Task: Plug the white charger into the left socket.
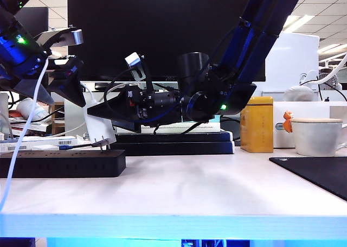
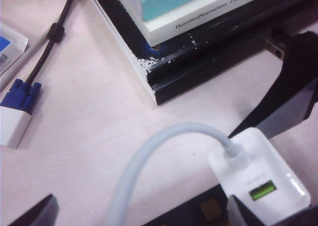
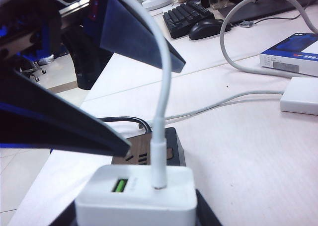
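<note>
White charger (image 3: 136, 198) gripped in right hand (image 3: 136, 206); left hand (image 1: 62, 89) spread above power strip (image 1: 62, 164).

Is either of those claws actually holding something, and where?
Right gripper: its jaws clamp the white charger by its sides. Left gripper, above the power strip, holds nothing.

On my feed, the white charger (image 3: 136, 196) shows a small green panel on its face, its white cable (image 3: 161, 102) arcing overhead. I see it sitting over the matte-black power strip (image 1: 62, 163). The right gripper (image 1: 100, 138) and left gripper (image 1: 65, 87) are black, a green light glowing on each arm. The tabletop (image 1: 190, 187) is pale, with a faint wood grain. Beyond it: a mustard-yellow tin (image 1: 256, 124), a white mug (image 1: 317, 137), a black mat (image 1: 320, 173), and a blue-and-white connector (image 2: 17, 112).
</note>
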### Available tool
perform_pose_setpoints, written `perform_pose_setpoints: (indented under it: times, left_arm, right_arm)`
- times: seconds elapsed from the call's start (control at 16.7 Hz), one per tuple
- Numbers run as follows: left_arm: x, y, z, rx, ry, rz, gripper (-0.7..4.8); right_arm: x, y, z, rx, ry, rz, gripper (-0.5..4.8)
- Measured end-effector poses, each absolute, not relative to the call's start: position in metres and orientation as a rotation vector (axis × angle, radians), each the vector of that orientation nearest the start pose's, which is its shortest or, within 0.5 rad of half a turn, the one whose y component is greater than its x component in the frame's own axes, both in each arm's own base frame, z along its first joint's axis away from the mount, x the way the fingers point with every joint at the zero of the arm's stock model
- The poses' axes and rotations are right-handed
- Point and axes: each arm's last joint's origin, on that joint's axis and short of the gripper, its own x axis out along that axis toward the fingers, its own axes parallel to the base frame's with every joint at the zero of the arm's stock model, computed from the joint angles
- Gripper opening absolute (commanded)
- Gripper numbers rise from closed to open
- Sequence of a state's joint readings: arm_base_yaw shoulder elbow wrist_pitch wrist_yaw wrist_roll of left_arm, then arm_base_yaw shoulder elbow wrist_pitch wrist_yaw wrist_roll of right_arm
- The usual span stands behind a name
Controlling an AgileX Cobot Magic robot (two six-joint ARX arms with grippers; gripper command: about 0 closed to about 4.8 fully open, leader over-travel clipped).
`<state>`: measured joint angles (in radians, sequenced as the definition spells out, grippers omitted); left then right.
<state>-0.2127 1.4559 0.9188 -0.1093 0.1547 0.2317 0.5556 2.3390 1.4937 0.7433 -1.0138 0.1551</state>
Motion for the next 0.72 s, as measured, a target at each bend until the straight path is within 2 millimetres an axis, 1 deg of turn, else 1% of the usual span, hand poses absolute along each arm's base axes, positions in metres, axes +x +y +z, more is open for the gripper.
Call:
perform_pose_setpoints:
  times: [0.3, 0.72]
  left_arm:
    - [0.3, -0.0693, 0.2339, 0.24, 0.606, -0.429, 4.79]
    - [0.2993, -0.0692, 0.233, 0.24, 0.618, -0.43, 4.79]
  right_arm:
    - [0.4057, 0.2811, 0.1403, 0.151, 0.253, 1.584, 2.02]
    - [0.4071, 0.2787, 0.1392, 0.144, 0.255, 1.579, 2.02]
